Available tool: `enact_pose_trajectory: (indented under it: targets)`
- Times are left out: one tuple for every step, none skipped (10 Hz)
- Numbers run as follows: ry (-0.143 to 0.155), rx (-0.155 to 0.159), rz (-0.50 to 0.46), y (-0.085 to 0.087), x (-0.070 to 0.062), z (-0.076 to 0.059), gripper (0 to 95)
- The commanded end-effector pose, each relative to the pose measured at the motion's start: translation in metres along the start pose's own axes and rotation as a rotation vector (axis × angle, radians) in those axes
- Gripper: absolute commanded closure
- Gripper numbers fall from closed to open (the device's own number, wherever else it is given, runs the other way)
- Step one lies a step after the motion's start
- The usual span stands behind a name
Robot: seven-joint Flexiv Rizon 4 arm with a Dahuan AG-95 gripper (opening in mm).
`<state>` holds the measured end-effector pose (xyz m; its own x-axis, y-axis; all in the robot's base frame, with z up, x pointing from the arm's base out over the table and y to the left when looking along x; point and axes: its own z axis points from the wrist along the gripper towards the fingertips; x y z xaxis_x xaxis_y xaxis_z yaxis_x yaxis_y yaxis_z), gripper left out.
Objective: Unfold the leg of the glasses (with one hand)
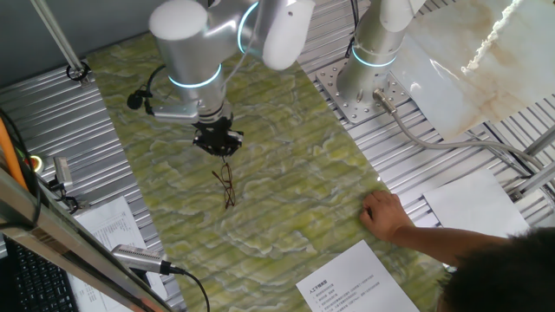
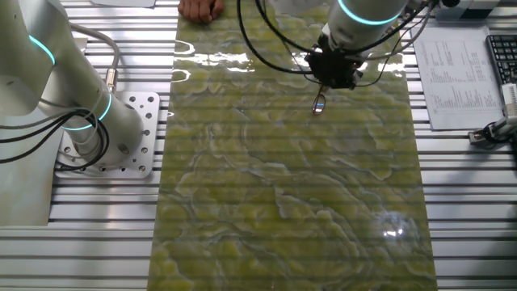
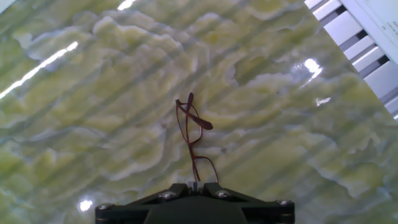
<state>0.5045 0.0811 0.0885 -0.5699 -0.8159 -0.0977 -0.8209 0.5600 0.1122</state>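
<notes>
The glasses point(image 3: 191, 134), with a thin reddish-brown wire frame, show against the green marbled mat point(image 3: 93, 93). My black gripper point(image 3: 194, 184) is shut above them, the two fingers pressed together with nothing between them. In one fixed view the gripper point(image 1: 218, 147) is above the glasses point(image 1: 226, 185) in the middle of the mat. In the other fixed view the glasses point(image 2: 320, 103) are just below the gripper point(image 2: 329, 77). I cannot tell whether their far end touches the mat.
A person's bare hand point(image 1: 384, 215) rests at the mat's edge; it also shows in the other fixed view point(image 2: 199, 8). A second arm's base point(image 1: 371, 74) stands on a bolted plate. Printed sheets point(image 1: 360, 282) and a keyboard point(image 2: 505, 56) lie around the mat.
</notes>
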Motion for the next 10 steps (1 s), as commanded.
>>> enact_pose_trajectory:
  targets:
    - [0.008,0.007,0.003,0.001,0.003,0.006,76.0]
    - [0.015,0.008,0.009,0.000,0.003,0.012,76.0]
    - [0.009,0.005,0.014,0.000,0.003,0.015,76.0]
    - [0.005,0.004,0.022,0.001,0.001,0.016,76.0]
    - [0.006,0.006,0.020,0.001,0.000,0.016,76.0]
    - [0.007,0.007,0.016,0.000,-0.002,0.016,76.0]
    - [0.005,0.007,0.012,-0.001,-0.006,0.016,76.0]
    - [0.006,0.009,0.009,-0.002,-0.009,0.018,76.0]
    - [0.000,0.008,0.013,-0.003,-0.011,0.021,76.0]
    - [0.001,0.009,0.015,-0.003,-0.012,0.023,76.0]
